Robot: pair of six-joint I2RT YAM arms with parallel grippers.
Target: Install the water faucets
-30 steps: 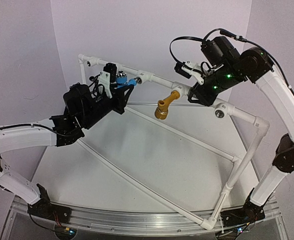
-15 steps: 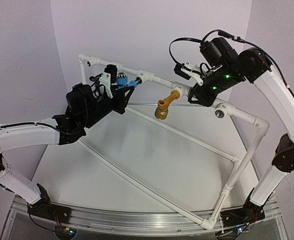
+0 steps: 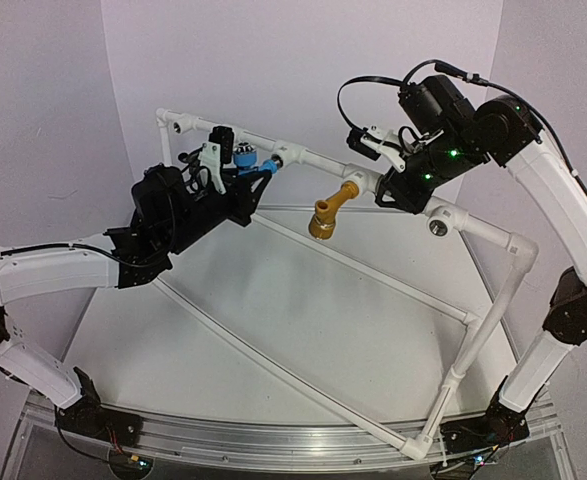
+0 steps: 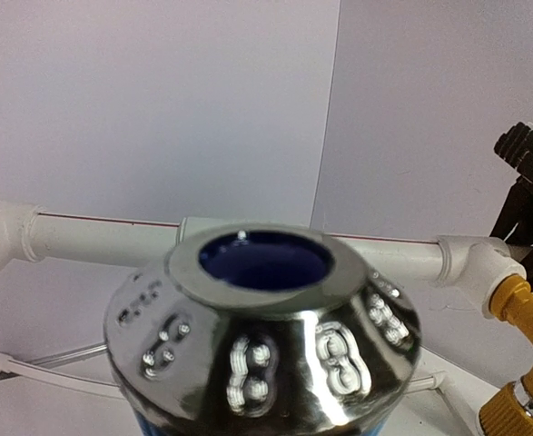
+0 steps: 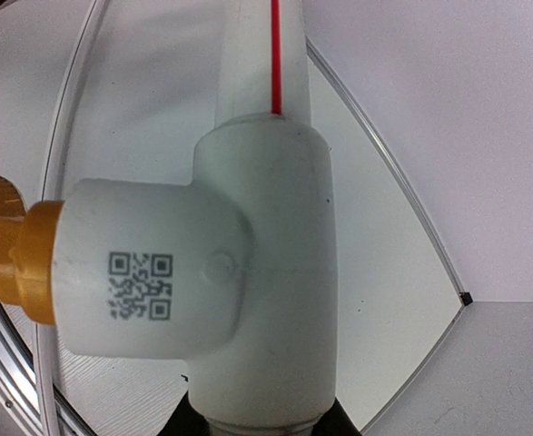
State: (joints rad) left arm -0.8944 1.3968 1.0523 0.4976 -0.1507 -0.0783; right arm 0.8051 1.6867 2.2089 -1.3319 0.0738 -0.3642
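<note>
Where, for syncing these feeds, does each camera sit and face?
Top external: above, behind the bases, looking down on the pipe frame; left arm and right arm show.
Left wrist: on the left arm, facing the blue faucet close up; own fingers unseen.
Right wrist: facing the tee fitting; dark sliver below, maybe fingers.
Shared: yellow faucet in all.

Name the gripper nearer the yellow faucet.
Right. The right gripper sits at the tee fitting carrying the yellow faucet; the left gripper is farther left, holding the blue faucet.
</note>
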